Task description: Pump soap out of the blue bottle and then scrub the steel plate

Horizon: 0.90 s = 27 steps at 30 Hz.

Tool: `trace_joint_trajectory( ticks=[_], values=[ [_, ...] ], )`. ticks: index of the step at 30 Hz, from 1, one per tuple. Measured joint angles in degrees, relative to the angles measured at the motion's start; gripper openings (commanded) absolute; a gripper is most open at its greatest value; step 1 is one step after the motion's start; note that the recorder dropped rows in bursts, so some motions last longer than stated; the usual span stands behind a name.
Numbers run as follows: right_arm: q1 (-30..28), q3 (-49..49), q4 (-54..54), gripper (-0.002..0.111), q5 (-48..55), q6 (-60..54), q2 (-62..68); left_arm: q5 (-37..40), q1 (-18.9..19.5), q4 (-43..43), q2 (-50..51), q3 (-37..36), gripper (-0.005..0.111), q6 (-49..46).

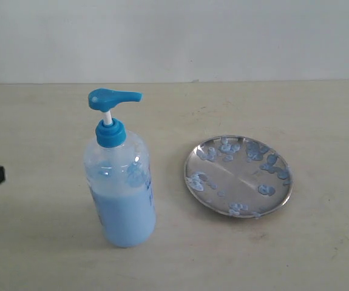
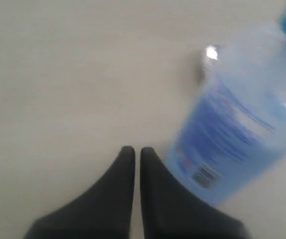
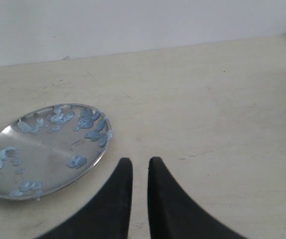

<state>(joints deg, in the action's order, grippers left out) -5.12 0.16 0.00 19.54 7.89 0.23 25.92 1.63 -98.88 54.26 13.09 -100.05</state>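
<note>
At the tabletop's (image 1: 40, 121) left edge, our left gripper (image 2: 138, 152) is pressed together, empty, near the upright blue bottle (image 1: 121, 182) of soap (image 1: 125, 218). To the right, apart, lies the soap-speckled steel plate (image 1: 235, 176). Beside it, our right gripper (image 3: 140, 164) is nearly pressed together, empty.

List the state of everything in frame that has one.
blue bottle: upright, pump head raised, over half full.
steel plate: lying flat, speckled with blue blobs.
soap: inside the bottle; blobs on the plate.
left gripper: jaws shut, empty.
right gripper: jaws nearly shut, empty.
</note>
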Motion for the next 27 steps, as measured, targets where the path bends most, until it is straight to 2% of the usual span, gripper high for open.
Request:
trace_joint_trajectory(
  ticks=[1,3,4,6,7,11,14,16,19,21,23,27],
  values=[
    [0.0,0.0,0.0,0.001,0.0,0.0,0.0,-7.01,0.0,-0.11,0.0,3.14,0.004,8.18],
    [0.0,0.0,0.0,0.001,0.0,0.0,0.0,-16.23,0.0,-0.11,2.06,9.46,0.004,17.4],
    [0.0,0.0,0.0,0.001,0.0,0.0,0.0,-16.81,0.0,-0.36,3.81,11.81,0.004,18.87],
    [0.0,0.0,0.0,0.001,0.0,0.0,0.0,-12.05,0.0,-0.48,11.94,18.89,0.004,21.57],
    [0.0,0.0,0.0,0.001,0.0,0.0,0.0,-6.37,0.0,0.18,18.79,23.47,0.004,24.07],
    [0.0,0.0,0.0,0.001,0.0,0.0,0.0,3.32,0.0,-0.59,31.78,29.83,0.004,25.57],
    [0.0,0.0,0.0,0.001,0.0,0.0,0.0,-0.37,0.0,-0.6,36.95,31.0,0.004,20.78],
    [0.0,0.0,0.0,0.001,0.0,0.0,0.0,-8.19,-0.03,-0.6,38.19,31.26,0.004,11.95],
    [0.0,0.0,0.0,0.001,0.0,0.0,0.0,-15.41,0.37,-0.67,38.45,31.93,0.004,-7.78],
    [0.0,0.0,0.0,0.001,0.0,0.0,0.0,-12.83,0.94,-0.67,38.45,32.69,0.004,-15.3],
    [0.0,0.0,0.0,0.001,0.0,0.0,0.0,-5.5,1.14,-0.82,38.45,34.0,0.004,-18.95],
    [0.0,0.0,0.0,0.001,0.0,0.0,0.0,8.51,1.01,-0.96,38.04,36.2,0.004,-17.23]
  ],
)
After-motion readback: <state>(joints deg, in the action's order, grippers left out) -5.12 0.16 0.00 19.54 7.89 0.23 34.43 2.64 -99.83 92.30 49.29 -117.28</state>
